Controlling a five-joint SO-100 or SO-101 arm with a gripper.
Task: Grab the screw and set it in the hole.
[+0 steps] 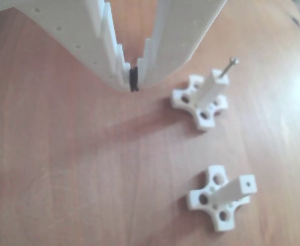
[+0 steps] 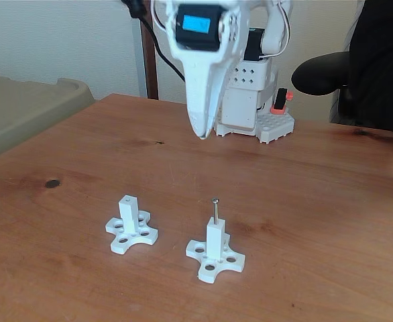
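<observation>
The silver screw (image 1: 227, 67) (image 2: 214, 209) stands upright in the hole of a white post with a cross-shaped base (image 1: 211, 92) (image 2: 215, 240), its head and upper shaft sticking out above the post's end face. A second white post (image 1: 234, 192) (image 2: 128, 211) stands beside it, and the small hole (image 1: 248, 182) in its end face is open. My white gripper (image 1: 133, 82) (image 2: 200, 133) hangs above the table, behind and apart from both posts. Its fingers are together, with only a small black pad at the tips.
The wooden table (image 2: 317, 188) carries the arm's white base (image 2: 250, 100) at the back. A dark knot (image 2: 51, 183) marks the wood on the left. A beige surface (image 2: 22, 107) lies past the left edge, and a black chair (image 2: 330, 74) stands at the back right.
</observation>
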